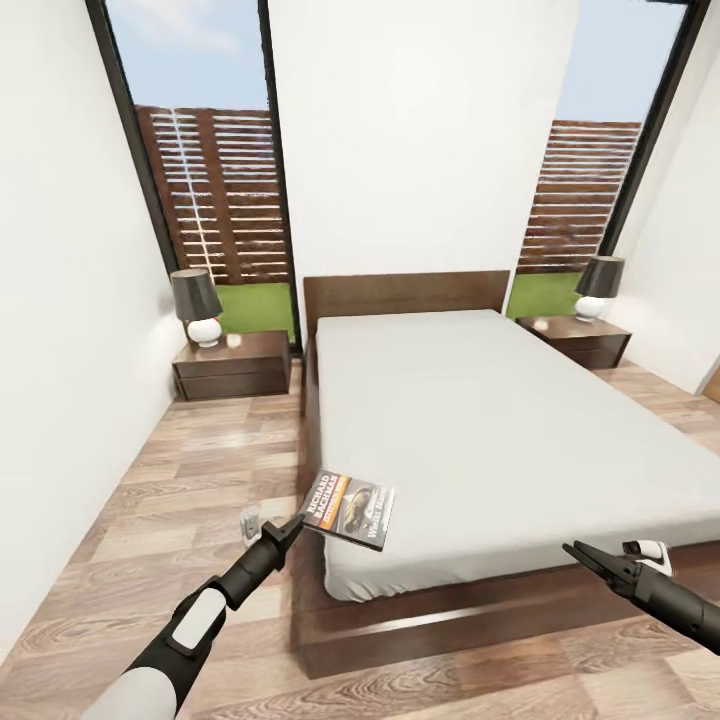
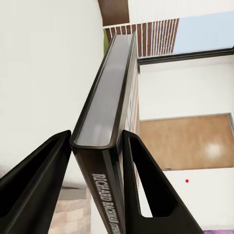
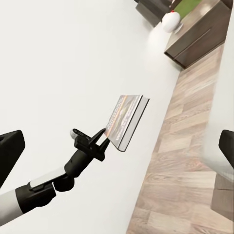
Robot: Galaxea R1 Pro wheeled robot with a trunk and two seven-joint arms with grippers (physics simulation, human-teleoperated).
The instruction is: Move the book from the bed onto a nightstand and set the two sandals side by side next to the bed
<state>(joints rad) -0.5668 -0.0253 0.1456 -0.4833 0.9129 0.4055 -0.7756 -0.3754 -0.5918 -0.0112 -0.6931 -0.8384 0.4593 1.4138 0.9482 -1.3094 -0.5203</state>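
Observation:
My left gripper (image 1: 298,522) is shut on the book (image 1: 352,509), pinching its edge. It holds the book tilted, just above the front left corner of the bed (image 1: 480,420). In the left wrist view the book's spine (image 2: 105,112) stands between the two black fingers (image 2: 146,185). The right wrist view shows the book (image 3: 126,122) against the white wall. My right gripper (image 1: 574,550) hangs open over the bed's front right edge, with nothing in it. One nightstand (image 1: 232,366) stands left of the headboard and another nightstand (image 1: 580,340) stands right of it. The sandals are out of view.
Each nightstand carries a dark-shaded lamp (image 1: 198,305), (image 1: 598,286) with a white base. A strip of wood floor (image 1: 210,470) runs between the left wall and the bed. Tall windows flank the headboard.

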